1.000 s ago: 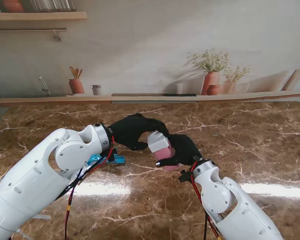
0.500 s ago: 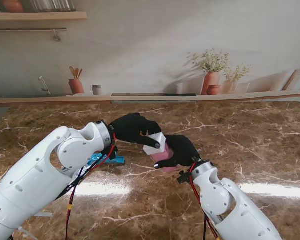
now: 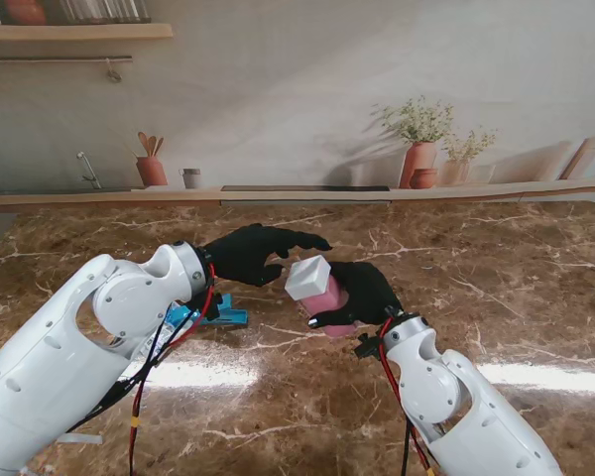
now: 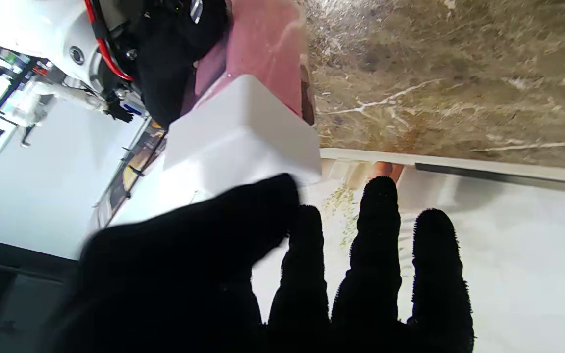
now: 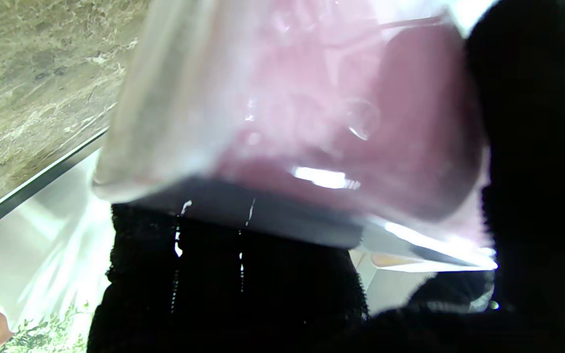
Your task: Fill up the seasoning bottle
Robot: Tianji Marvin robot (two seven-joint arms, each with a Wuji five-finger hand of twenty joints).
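A clear seasoning bottle [image 3: 325, 295] filled with pink stuff sits in my right hand [image 3: 362, 295], which is shut on its body. Its white square lid [image 3: 307, 278] is on top and tilts toward my left. My left hand [image 3: 256, 253] hovers just left of the lid, fingers spread, not gripping it. From the left wrist, the white lid [image 4: 241, 135] and pink bottle [image 4: 268, 44] appear beyond my black fingers [image 4: 380, 235]. The right wrist view is filled by the pink bottle [image 5: 312, 113] against my gloved fingers [image 5: 223, 284].
A blue object [image 3: 203, 317] lies on the brown marble table [image 3: 496, 288] under my left forearm. At the table's far edge runs a ledge with pots and plants [image 3: 421, 149] against the wall.
My left hand had its fingers on the white lid; it has let go and drawn back to the left with fingers spread. The lid now shows uncovered on the bottle.
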